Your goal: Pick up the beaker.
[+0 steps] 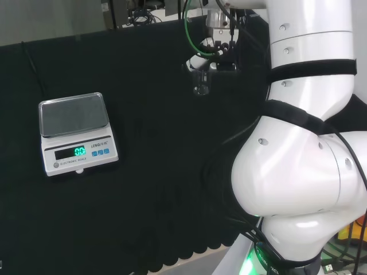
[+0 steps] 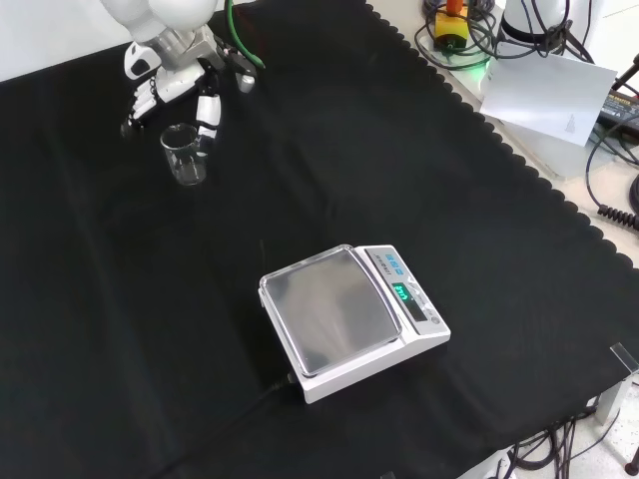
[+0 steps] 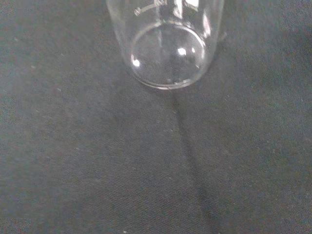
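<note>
A small clear glass beaker (image 2: pixel 185 156) stands upright on the black cloth, and nothing shows inside it. In the head view the beaker (image 1: pixel 200 86) sits just in front of the hand (image 1: pixel 207 62). From the front, the black and white hand (image 2: pixel 172 82) hangs over and behind the beaker. Its fingers (image 2: pixel 207 112) point down, fairly straight: one reaches the beaker's right rim, and another part (image 2: pixel 137 104) stays apart on the left. The wrist view looks down at the beaker (image 3: pixel 165 53), whose round base rests on the cloth. The hand is open and nothing is curled round the glass.
A white digital scale (image 2: pixel 349 321) with a steel pan stands near the middle of the cloth, also seen as the scale (image 1: pixel 77 130) at the head view's left. The scalloped cloth edge (image 2: pixel 519 160), a white sheet (image 2: pixel 544 95) and cables lie at the front view's right.
</note>
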Robot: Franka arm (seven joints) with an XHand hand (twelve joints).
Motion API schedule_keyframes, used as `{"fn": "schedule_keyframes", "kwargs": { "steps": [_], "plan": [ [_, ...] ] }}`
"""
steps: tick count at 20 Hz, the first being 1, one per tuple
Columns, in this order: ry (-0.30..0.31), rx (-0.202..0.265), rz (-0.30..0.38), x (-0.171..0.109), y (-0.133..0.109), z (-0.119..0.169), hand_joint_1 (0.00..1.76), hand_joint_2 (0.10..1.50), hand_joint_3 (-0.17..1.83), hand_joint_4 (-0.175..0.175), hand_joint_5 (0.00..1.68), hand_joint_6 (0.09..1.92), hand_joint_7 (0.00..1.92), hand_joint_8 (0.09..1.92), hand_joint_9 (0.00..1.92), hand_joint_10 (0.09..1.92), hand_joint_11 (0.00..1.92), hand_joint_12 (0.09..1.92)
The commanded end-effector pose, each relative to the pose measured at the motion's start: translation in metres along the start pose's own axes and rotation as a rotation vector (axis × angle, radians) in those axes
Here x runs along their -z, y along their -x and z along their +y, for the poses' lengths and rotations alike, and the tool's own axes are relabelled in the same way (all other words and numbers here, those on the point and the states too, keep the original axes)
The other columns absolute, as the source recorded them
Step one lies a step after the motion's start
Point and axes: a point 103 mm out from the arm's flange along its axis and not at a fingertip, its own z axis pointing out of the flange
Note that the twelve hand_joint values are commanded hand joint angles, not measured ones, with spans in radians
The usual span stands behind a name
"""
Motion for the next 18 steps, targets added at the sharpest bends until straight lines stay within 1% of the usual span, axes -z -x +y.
{"fn": "schedule_keyframes", "kwargs": {
  "steps": [1, 8, 11, 12, 14, 16, 18],
  "plan": [
    [-0.029, -0.029, -0.012, -0.014, 0.011, 0.009, 0.45, 0.71, 0.18, 0.003, 0.00, 0.09, 0.00, 0.49, 0.12, 0.85, 0.00, 1.49],
    [-0.047, -0.030, -0.030, -0.026, 0.007, 0.017, 0.45, 0.71, 0.17, 0.004, 0.00, 0.09, 0.00, 0.50, 0.12, 0.85, 0.00, 1.49],
    [-0.036, -0.028, -0.025, -0.025, 0.006, 0.016, 0.48, 0.73, 0.17, 0.006, 0.00, 0.09, 0.00, 0.52, 0.13, 0.86, 0.00, 1.51],
    [-0.026, -0.026, -0.023, -0.026, 0.006, 0.016, 0.50, 0.73, 0.18, 0.009, 0.01, 0.09, 0.00, 0.56, 0.16, 0.85, 0.01, 1.52],
    [0.010, -0.027, -0.023, -0.027, 0.004, 0.016, 0.58, 0.75, 0.20, 0.017, 0.05, 0.09, 0.04, 0.65, 0.25, 0.84, 0.09, 1.51],
    [0.037, -0.032, -0.034, -0.029, 0.001, 0.018, 0.67, 0.76, 0.25, 0.027, 0.16, 0.09, 0.14, 0.72, 0.40, 0.80, 0.25, 1.44],
    [0.054, -0.038, -0.042, -0.030, -0.002, 0.020, 0.77, 0.74, 0.39, 0.033, 0.28, 0.09, 0.27, 0.77, 0.57, 0.73, 0.40, 1.37]
  ]
}}
